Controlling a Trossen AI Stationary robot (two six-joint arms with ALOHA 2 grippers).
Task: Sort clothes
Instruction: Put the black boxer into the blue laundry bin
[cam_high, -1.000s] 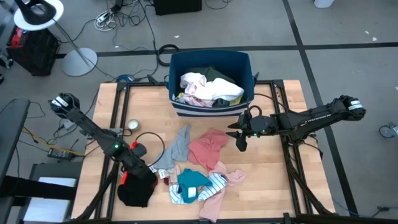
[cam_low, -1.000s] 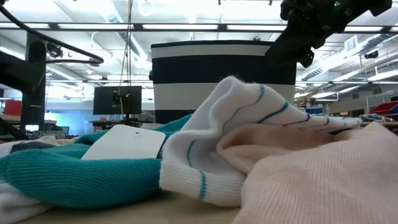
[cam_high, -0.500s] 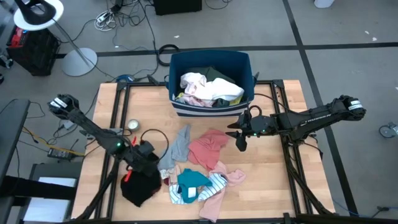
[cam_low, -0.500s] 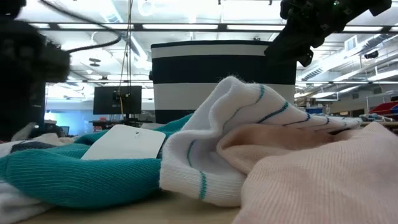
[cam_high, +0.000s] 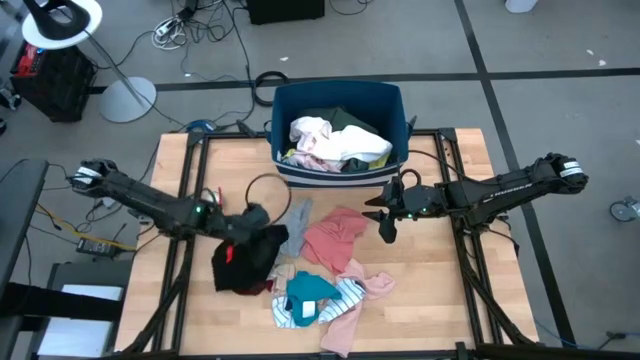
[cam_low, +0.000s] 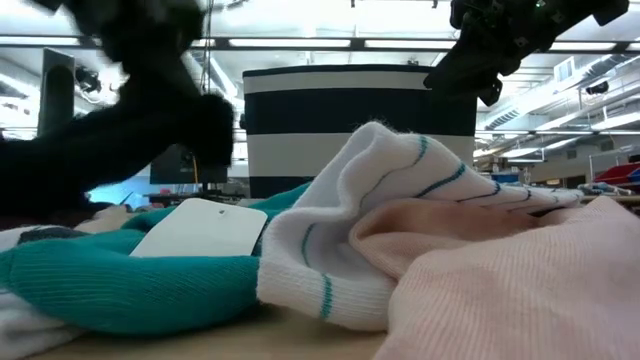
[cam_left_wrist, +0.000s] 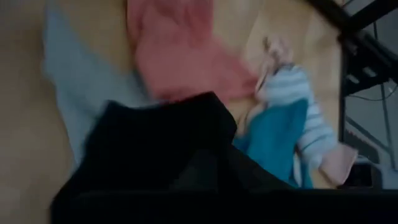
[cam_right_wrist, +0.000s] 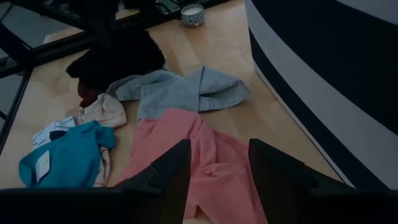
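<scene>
Loose clothes lie on the wooden table: a grey one (cam_high: 290, 228), a pink one (cam_high: 335, 238), a teal one (cam_high: 308, 290) with a white tag, a white striped one (cam_high: 345, 298) and a pale pink one (cam_high: 350, 318). More clothes fill the dark blue bin (cam_high: 340, 100) at the far edge. My left gripper (cam_high: 258, 218) is shut on a black garment (cam_high: 245, 262) left of the grey one. My right gripper (cam_right_wrist: 214, 180) hangs open above the pink garment's right side, holding nothing. My left gripper holds the black garment by its upper part (cam_high: 255, 232), coming from the table's left and slanting down. The bunched cloth hides the fingers in the left wrist view. The garment (cam_low: 110, 150) hangs slack below the gripper. Whether its lower end is clear of the table, I cannot tell.
A small round tin (cam_high: 213, 201) stands on the left part of the table, and a black cable loop (cam_high: 262, 185) lies near the bin. Black frame rails (cam_high: 185, 160) run along the table's sides. Bare wood shows at the table's right (cam_high: 430, 280).
My left gripper has swung from the table's near left corner up and toward the far edge and the middle, turning as it went. The black garment, which lay spread on the table, has come up with it and now hangs bunched beside the grey garment.
</scene>
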